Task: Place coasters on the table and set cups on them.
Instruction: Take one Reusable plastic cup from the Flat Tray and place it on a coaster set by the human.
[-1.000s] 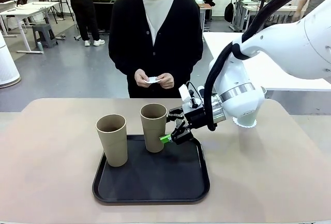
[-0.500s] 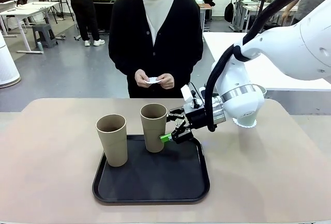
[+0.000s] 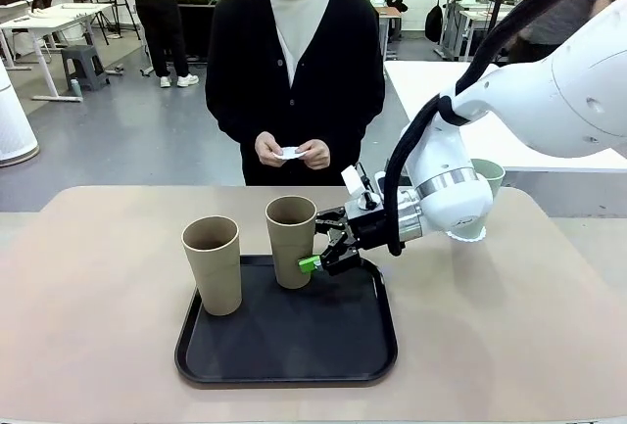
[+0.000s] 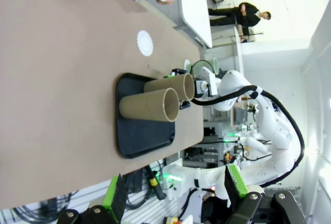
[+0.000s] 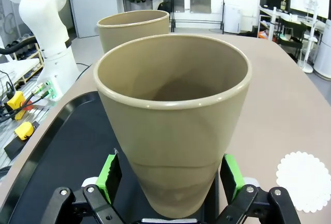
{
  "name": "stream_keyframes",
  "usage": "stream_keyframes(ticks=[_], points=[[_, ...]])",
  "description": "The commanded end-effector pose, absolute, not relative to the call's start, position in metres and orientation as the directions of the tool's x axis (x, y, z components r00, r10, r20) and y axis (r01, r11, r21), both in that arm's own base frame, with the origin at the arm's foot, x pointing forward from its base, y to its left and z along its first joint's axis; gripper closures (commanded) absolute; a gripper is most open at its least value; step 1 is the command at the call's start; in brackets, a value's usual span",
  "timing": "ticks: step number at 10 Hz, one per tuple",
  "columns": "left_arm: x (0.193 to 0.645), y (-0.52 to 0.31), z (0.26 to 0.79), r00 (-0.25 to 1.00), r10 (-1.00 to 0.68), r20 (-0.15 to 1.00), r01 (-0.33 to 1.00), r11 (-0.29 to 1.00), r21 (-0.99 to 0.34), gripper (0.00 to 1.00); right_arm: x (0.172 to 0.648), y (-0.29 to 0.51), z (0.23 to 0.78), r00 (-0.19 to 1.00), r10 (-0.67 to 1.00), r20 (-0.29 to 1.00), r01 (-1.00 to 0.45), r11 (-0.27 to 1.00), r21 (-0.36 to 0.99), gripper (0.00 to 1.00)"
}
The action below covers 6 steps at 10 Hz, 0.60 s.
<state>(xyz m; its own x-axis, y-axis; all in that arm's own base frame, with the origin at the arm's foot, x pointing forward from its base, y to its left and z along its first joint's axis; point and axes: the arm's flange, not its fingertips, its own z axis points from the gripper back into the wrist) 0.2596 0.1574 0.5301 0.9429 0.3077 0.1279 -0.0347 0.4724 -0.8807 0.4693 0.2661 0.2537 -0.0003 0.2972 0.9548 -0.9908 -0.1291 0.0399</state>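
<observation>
Right claw (image 3: 315, 243) gapes wide around the tan cup (image 3: 291, 241) near the middle of the black tray's (image 3: 284, 360) far edge, gripping nothing. Closing off-centre would likely tip it toward the neighbouring cup (image 3: 213, 263).

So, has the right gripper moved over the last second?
Yes, the gripper edged left toward the rear cup on the tray, jaws open.

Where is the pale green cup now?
In the front view, the pale green cup stands on the table, right side, behind the right arm's wrist.
</observation>
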Motion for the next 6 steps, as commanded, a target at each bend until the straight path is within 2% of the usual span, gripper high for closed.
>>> stream_keyframes(ticks=[1, 6], points=[[0.259, 0.1585, 0.5315, 0.943, 0.304, 0.138, -0.02, 0.464, -0.886, 0.0, 0.4744, 0.2741, 0.2495, -0.008, 0.264, 0.965, -0.992, -0.121, 0.025, 0.0], [0.259, 0.1585, 0.5315, 0.943, 0.304, 0.138, -0.02, 0.464, -0.886, 0.0, 0.4773, 0.2824, 0.2444, -0.012, 0.214, 0.977, -0.993, -0.117, 0.013, 0.0]])
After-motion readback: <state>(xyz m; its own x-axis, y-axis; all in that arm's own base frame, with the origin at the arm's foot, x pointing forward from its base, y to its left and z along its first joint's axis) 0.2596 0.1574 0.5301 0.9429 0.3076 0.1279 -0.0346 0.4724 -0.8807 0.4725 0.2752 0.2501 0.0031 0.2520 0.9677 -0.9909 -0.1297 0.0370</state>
